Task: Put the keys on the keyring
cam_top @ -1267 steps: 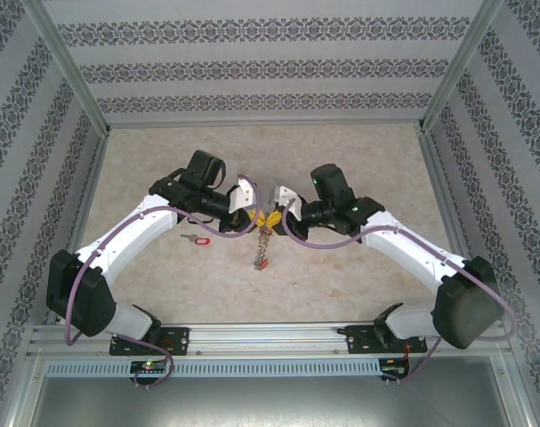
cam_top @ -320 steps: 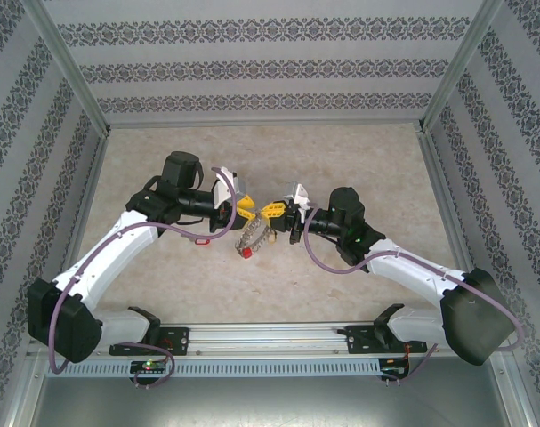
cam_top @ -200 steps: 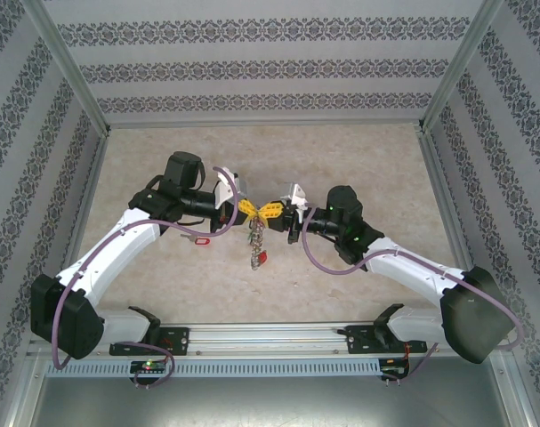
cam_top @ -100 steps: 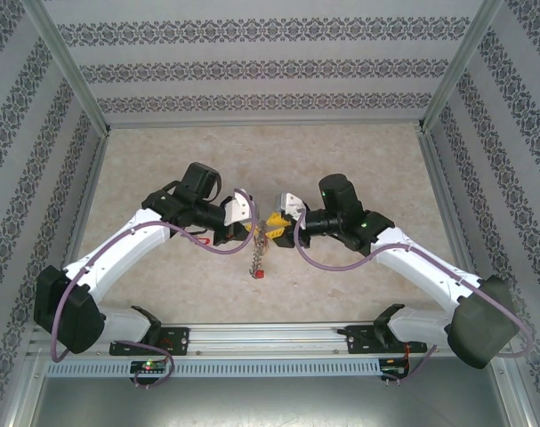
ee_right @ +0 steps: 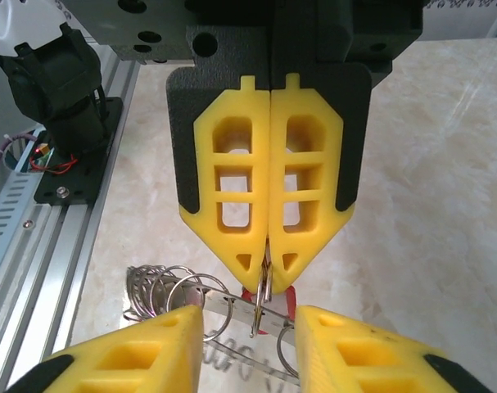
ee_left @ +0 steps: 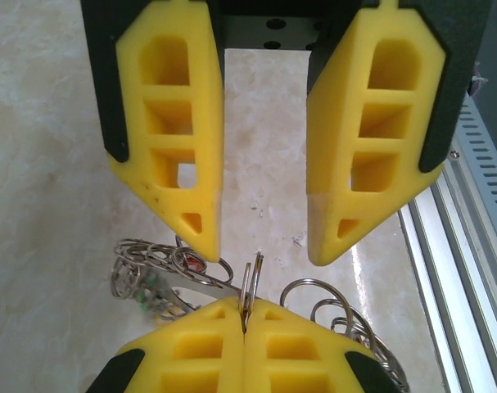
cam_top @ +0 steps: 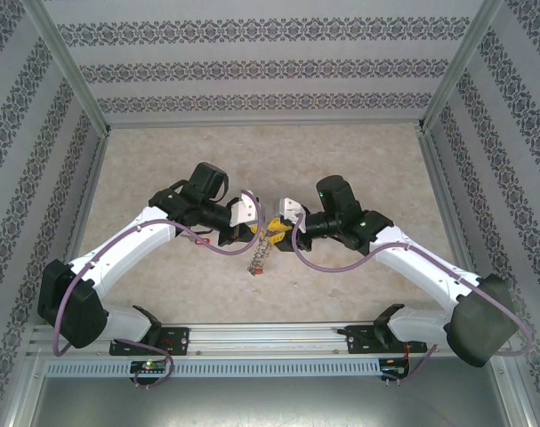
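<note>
Keyring (ee_right: 162, 291) still in left gripper (ee_left: 245, 315), right gripper (ee_right: 250, 311) jaws newly parted

The keyring (cam_top: 261, 249), a grey string of small wire loops, hangs drooping with one loop upright. A red-tagged key (cam_top: 257, 269) dangles at its lower end.

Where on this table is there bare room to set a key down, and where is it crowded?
Bare: the wide table strip from the left gripper and right gripper to the back wall, and the near strip between the keyring and the rail. Crowded: the middle, where both grippers meet at the keyring.
</note>
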Tool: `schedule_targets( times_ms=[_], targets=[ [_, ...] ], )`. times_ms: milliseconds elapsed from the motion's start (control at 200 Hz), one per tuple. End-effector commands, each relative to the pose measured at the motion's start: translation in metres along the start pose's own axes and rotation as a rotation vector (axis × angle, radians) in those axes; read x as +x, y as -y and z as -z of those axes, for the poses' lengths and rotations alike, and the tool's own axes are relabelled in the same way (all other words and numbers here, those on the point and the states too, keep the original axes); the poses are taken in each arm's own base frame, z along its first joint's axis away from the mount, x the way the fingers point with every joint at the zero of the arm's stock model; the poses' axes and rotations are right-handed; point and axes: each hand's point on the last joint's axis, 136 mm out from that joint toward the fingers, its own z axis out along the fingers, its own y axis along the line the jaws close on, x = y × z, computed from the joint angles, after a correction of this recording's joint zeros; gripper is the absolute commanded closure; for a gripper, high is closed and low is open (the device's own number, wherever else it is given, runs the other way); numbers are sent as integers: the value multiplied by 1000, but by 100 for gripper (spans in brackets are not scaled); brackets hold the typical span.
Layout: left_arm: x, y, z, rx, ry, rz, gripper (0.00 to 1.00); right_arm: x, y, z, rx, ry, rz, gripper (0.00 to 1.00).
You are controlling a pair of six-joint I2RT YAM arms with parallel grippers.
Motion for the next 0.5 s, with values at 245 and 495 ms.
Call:
schedule_targets(
  times_ms=[245,495],
  targets=[
    [-23,7,-1,50,65,-48,100,-13,0,-9,-28,24,31,74],
    [-21,7,-5,68,64,-36,100,-17,0,-9,-34,32,27,83]
  ],
)
